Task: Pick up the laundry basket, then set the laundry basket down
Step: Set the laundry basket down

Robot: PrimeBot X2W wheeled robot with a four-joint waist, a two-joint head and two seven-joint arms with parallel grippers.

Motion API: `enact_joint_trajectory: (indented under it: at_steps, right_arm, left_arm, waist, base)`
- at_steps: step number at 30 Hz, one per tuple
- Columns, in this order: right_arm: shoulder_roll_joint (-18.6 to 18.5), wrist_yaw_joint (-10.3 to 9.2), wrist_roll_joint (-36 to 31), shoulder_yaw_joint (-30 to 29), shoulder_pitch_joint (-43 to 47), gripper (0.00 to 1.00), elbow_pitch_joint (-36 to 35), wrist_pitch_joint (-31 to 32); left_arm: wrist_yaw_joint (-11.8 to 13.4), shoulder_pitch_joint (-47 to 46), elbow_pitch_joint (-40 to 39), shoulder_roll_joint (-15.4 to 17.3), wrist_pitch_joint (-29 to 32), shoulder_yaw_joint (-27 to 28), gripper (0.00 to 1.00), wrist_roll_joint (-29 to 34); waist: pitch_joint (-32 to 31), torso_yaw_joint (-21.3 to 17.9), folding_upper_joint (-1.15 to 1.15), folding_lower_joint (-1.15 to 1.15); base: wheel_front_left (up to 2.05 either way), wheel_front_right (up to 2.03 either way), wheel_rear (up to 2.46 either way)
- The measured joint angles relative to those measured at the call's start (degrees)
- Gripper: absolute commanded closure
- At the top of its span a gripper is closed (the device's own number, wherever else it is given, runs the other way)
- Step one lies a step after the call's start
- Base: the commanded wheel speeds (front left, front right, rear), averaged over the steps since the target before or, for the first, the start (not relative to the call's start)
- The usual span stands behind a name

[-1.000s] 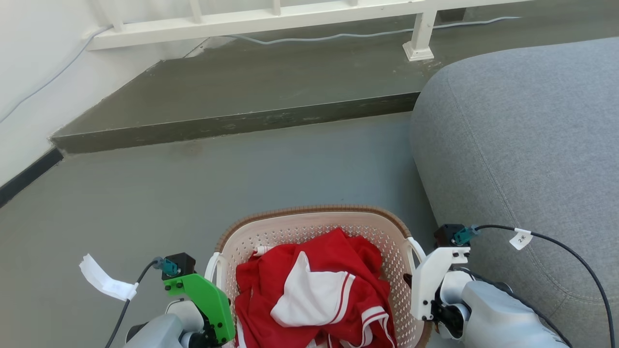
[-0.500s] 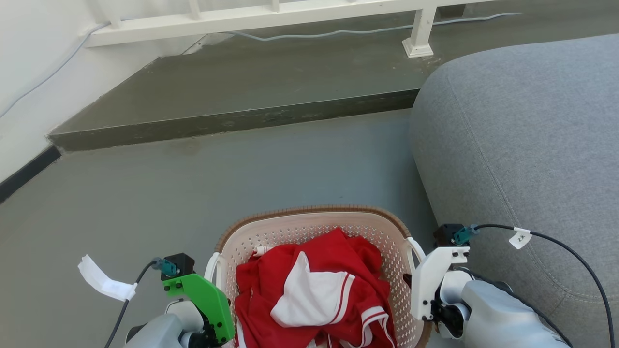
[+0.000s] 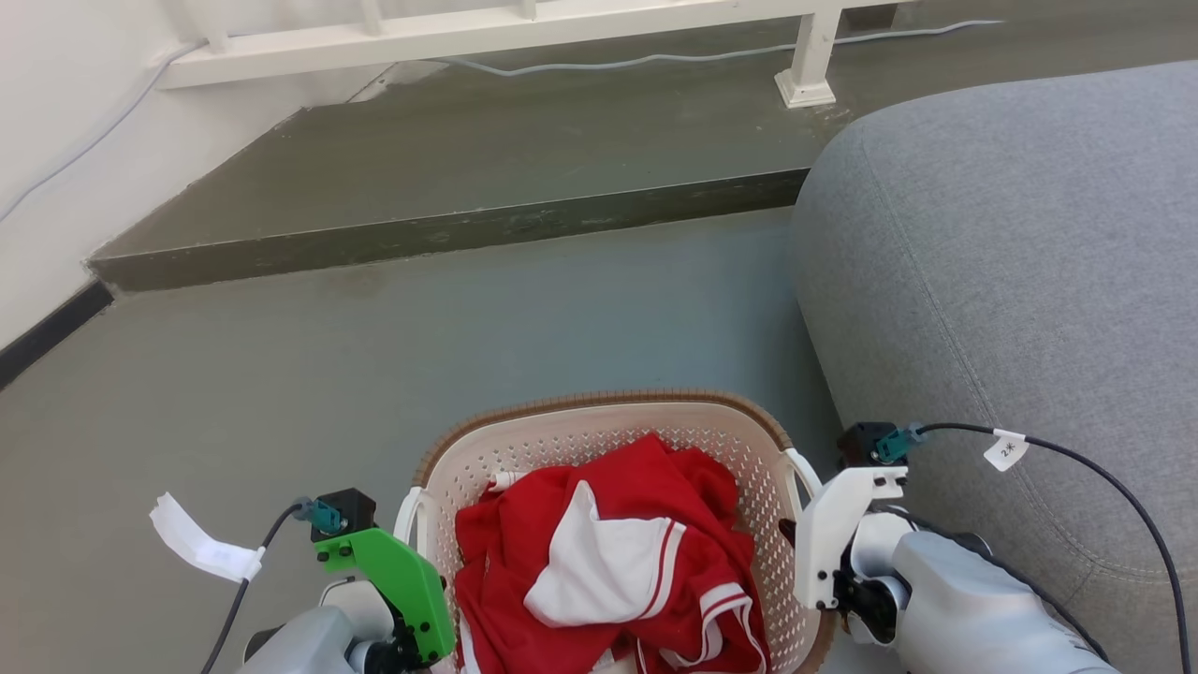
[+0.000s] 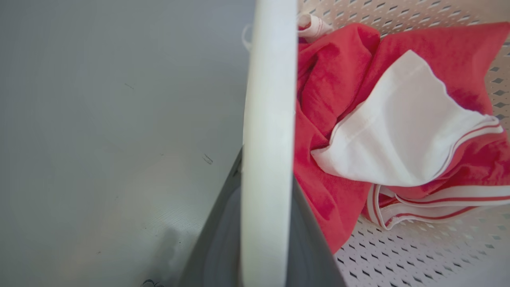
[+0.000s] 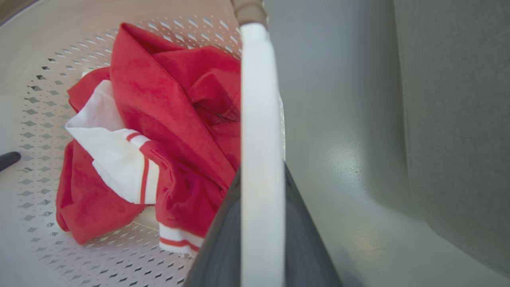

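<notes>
Laundry basket point(image 3: 608, 426) upright, handles point(image 4: 269, 79) sideways, left pincer point(image 4: 267, 179) and right pincer point(image 5: 261, 175) clamped on them

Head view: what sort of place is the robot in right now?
Likely a home living area: a grey fabric sofa, a laundry basket of red and white clothing on the smooth grey floor, and a white railing along a raised step.
</notes>
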Motion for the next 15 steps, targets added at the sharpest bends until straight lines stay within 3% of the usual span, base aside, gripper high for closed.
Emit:
enact_joint_trajectory:
  at_steps: [15]
  right_arm:
    - [-0.31,-0.11,0.07,0.52,-2.97,1.0,-0.08,-0.62]
  left_arm:
    - [-0.01,-2.76,0.02,-0.02,-1.35,0.04,1.0,-0.48]
  waist:
    - [3.42,-0.29,0.0,0.0]
  base:
    - [0.0,0.0,0.0]
